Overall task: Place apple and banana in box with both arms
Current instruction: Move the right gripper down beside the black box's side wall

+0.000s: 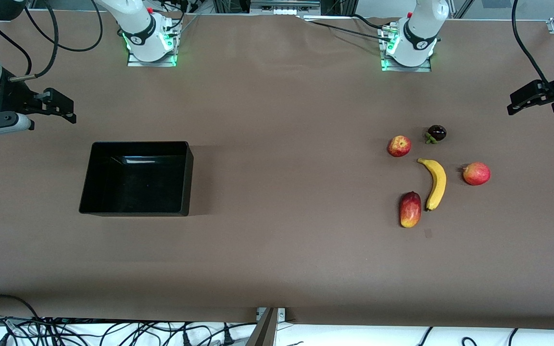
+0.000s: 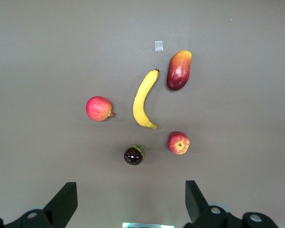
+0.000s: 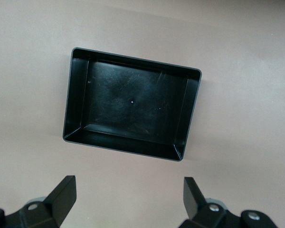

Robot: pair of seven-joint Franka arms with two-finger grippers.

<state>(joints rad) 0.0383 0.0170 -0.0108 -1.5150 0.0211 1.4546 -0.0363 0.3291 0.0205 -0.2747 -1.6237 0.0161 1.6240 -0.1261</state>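
Now | box holds nothing | apple, banana on table | both hands wide

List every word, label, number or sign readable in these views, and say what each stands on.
None can be read.
Small dark marks on the grey bands at both arm bases: too small to read.
Small pale patch on the table near the mango-like fruit: no readable text.
The apple, banana and box carry no lettering.
The left claw and right claw, both open, show none.
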